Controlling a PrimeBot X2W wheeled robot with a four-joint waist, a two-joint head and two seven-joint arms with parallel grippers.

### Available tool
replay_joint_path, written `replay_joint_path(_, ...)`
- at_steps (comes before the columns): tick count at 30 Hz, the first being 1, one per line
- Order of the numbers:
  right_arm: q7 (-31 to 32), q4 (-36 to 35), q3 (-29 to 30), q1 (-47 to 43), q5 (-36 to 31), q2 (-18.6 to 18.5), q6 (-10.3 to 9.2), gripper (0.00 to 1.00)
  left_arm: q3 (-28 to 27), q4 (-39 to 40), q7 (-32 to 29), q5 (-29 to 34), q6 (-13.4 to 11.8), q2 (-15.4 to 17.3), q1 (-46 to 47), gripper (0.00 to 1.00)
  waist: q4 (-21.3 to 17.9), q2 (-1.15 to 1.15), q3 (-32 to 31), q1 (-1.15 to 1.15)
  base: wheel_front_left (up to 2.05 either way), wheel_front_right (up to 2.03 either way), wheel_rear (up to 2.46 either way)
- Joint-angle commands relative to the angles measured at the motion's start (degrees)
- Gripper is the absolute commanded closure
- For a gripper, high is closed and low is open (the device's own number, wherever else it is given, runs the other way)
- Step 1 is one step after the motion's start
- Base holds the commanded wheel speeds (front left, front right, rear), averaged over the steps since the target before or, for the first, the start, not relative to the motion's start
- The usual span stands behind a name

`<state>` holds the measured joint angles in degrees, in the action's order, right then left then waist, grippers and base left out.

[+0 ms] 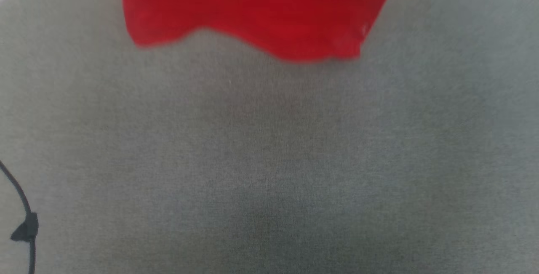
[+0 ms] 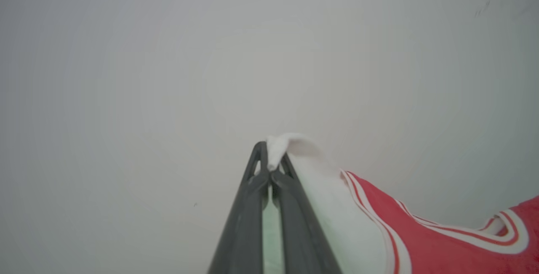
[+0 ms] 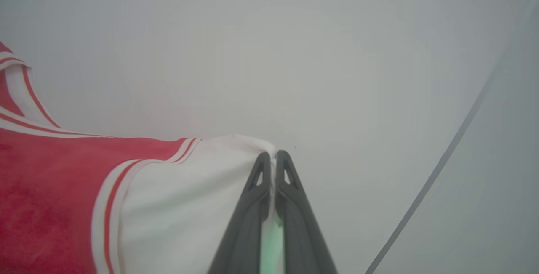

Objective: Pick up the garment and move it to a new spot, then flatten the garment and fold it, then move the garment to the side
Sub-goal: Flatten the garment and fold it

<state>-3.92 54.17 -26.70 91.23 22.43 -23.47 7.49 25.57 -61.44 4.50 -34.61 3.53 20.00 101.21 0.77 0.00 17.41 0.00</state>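
The garment (image 1: 261, 13) is a red jersey. In the head view its lower part hangs spread wide toward the far edge of the table (image 1: 269, 160). Its bottom hem runs in a loose wave, dipping lowest on the right. The hem is blurred, and I cannot tell whether it touches the grey woven top.

In the left wrist view, the garment (image 2: 421, 244) stretches away to the right from its white sleeve (image 2: 324, 211), with white-and-red striped trim along the sleeve seam and the neck opening. The left pincer (image 2: 271, 156) is clamped on that sleeve, its two dark fingers pressed together with a small tuft of white cloth poking past the tips.

In the right wrist view, the garment (image 3: 50, 190) stretches away to the left, and the other white sleeve (image 3: 181, 211) is pulled taut to the right pincer (image 3: 273, 160). This pincer is likewise closed tight on the sleeve's edge. A plain pale background lies behind both pincers, crossed on the right in this view by a thin dark slanting line.

On the table, near its left edge toward the near corner, a thin black cable (image 1: 19, 194) curves down past a small dark clip (image 1: 26, 227).
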Motion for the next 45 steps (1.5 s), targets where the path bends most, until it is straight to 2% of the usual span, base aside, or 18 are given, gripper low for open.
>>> replay_joint_path(1, -2.3, 1.6, 0.2, 1.5, -1.5, 0.4, 0.01, 1.0, 0.0, -0.5, 2.1, 0.5, 0.2, -0.4, 1.2, 1.0, 0.1, 0.0, 5.3, 0.0, 0.0, 0.0, 0.0)
replay_joint_path(3, -6.6, 3.6, 0.4, 4.0, -3.9, 0.8, 0.0, 1.0, -0.1, -0.3, 6.7, 1.1, 0.3, -0.6, 3.5, 1.0, 0.3, 0.0, 6.9, 0.0, 0.0, 0.0, 0.0)
replay_joint_path(6, -9.4, 7.0, 0.7, 6.0, -7.4, 1.4, 0.01, 1.0, 0.0, -0.4, 9.7, 2.0, 0.9, -1.3, 4.3, 1.0, 0.8, 0.0, 8.5, 0.0, 0.0, 0.0, 0.0)
replay_joint_path(10, -10.5, 10.5, 0.3, 5.1, -9.3, 2.4, 0.0, 1.0, -0.7, -1.4, 10.7, 1.0, 2.2, -2.1, 1.3, 1.0, 1.4, 0.0, 9.0, 0.0, 0.0, 0.0, 0.0)
replay_joint_path(14, -10.8, 12.4, -0.8, 3.1, -8.4, 3.3, 0.01, 1.0, 0.0, -3.8, 10.8, 0.7, 3.0, -3.0, -1.8, 1.0, 1.9, 0.0, 8.4, 0.0, 0.0, 0.0, 0.0)
replay_joint_path(19, -8.5, 13.5, -4.1, -2.5, -3.3, 4.3, 0.01, 1.0, 2.8, -8.1, 4.1, -1.2, 3.9, -4.7, -9.7, 1.0, 2.8, 0.0, 5.7, 0.0, 0.0, 0.0, 0.0)
replay_joint_path(22, -5.3, 11.6, -6.4, -7.2, 1.6, 4.0, 0.01, 1.0, 5.1, -6.7, -1.1, -3.8, 3.9, -5.4, -15.6, 1.0, 3.4, 0.0, 3.6, 0.0, 0.0, 0.0, 0.0)
replay_joint_path(25, -1.6, 7.7, -9.6, -12.7, 6.9, 2.3, 0.0, 1.0, 7.6, -3.5, -6.4, -6.8, 3.9, -4.6, -21.7, 1.0, 3.8, 0.0, 1.0, 0.0, 0.0, 0.0, 0.0)
replay_joint_path(28, 2.1, 2.3, -12.6, -18.6, 12.8, -0.4, 0.0, 1.0, 9.9, 0.5, -10.7, -9.9, 3.9, -2.4, -28.0, 1.0, 4.1, 0.0, -1.3, 0.0, 0.0, 0.0, 0.0)
replay_joint_path(37, 13.3, -17.4, -19.6, -37.3, 27.4, -12.8, 0.01, 1.0, 14.4, 14.4, -20.4, -17.6, 3.9, 5.7, -47.7, 1.0, 4.9, 0.0, -6.4, 0.0, 0.0, 0.0, 0.0)
replay_joint_path(40, 16.4, -23.6, -20.6, -43.3, 31.0, -17.0, 0.0, 1.0, 14.9, 19.6, -22.4, -18.4, 2.8, 8.4, -54.1, 1.0, 4.9, 0.0, -7.1, 0.0, 0.0, 0.0, 0.0)
replay_joint_path(45, 21.5, -31.7, -19.5, -52.8, 36.4, -22.8, 0.01, 1.0, 15.7, 30.6, -25.6, -19.3, -1.1, 14.2, -64.7, 1.0, 4.9, 0.0, -7.7, 0.0, 0.0, 0.0, 0.0)
